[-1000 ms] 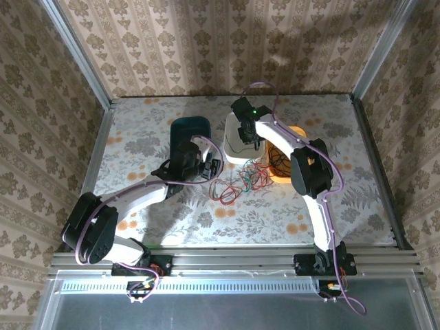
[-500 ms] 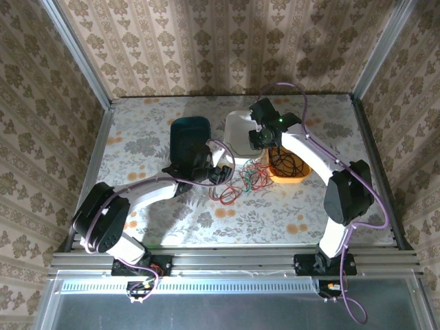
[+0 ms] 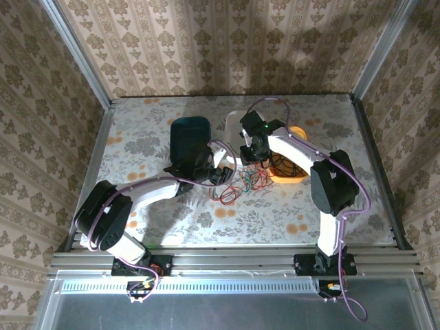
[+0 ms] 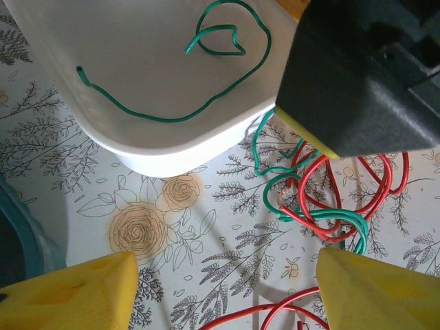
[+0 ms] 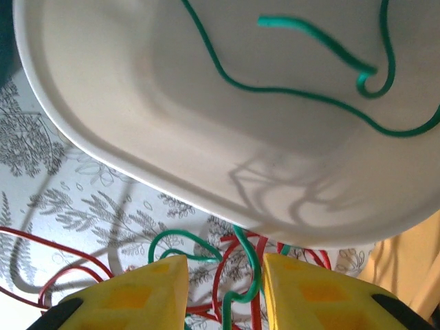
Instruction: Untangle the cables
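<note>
**Left fingers** [image 3: 221,173]: a yellow-padded pair spread wide, with worktop and some red cable between them. They hang low, just left of the tangle of red and green cables [image 3: 242,182].

**Right fingers** [image 3: 256,155]: a yellow-padded pair narrowly apart, at the near rim of the white tray [image 4: 137,89]. One green strand of the tangle rises through the gap and is not visibly pinched.

**Tangle of red and green cables:** thin, glossy, interlaced loops lying on the worktop just near of the white tray, between the two pairs of fingers.

**Green cable** [image 4: 158,120]: a single loose strand curled inside the white tray.

**White tray:** smooth plastic, oblong with rounded corners, at far centre.

**Teal tray** [image 3: 189,132]: rounded like the white tray and set to its left.

**Orange tray** [image 3: 297,177]: set to the right of the white tray, with thin black cables [image 3: 283,165] lying in it.

**Worktop:** a pale sheet printed with grey foliage and tan roses.

**Room:** three walls [image 3: 206,48] papered in beige damask stripes, with aluminium posts at the corners. An aluminium rail [image 3: 234,261] along the near edge carries both arm bases.
</note>
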You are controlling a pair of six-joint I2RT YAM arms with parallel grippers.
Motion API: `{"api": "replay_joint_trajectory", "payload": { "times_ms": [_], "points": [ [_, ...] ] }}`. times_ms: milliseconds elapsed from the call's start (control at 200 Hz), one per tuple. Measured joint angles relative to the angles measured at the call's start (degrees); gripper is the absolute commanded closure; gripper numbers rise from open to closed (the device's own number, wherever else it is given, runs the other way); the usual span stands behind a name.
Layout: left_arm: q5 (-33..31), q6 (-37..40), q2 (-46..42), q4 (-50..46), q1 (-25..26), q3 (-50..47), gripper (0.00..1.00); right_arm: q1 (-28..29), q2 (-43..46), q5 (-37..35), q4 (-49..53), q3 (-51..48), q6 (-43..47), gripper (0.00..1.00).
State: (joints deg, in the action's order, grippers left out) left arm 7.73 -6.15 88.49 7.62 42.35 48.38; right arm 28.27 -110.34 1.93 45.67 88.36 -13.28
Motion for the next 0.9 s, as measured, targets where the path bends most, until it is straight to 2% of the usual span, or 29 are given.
{"api": "replay_joint_trajectory", "payload": {
  "times_ms": [120,225,365,480,690,900],
  "points": [
    [0.0,0.0,0.0,0.0,0.0,0.0,0.30,0.6,0.0,-0.2,0.4,0.0,0.1,0.67],
    [0.0,0.0,0.0,0.0,0.0,0.0,0.30,1.0,0.0,-0.4,0.9,0.0,0.1,0.72],
    [0.0,0.0,0.0,0.0,0.0,0.0,0.30,1.2,0.0,-1.3,1.0,0.0,0.6,0.90],
    [0.0,0.0,0.0,0.0,0.1,0.0,0.30,1.2,0.2,-1.9,1.0,-0.1,1.0,0.98],
    [0.9,0.6,0.0,0.0,0.1,0.0,0.30,1.2,5.5,-0.4,0.8,-3.3,1.4,1.00],
    [4.2,1.3,0.0,0.3,0.4,0.0,0.29,-0.5,15.0,7.9,-1.2,-4.7,1.4,1.00]
  ]
}}
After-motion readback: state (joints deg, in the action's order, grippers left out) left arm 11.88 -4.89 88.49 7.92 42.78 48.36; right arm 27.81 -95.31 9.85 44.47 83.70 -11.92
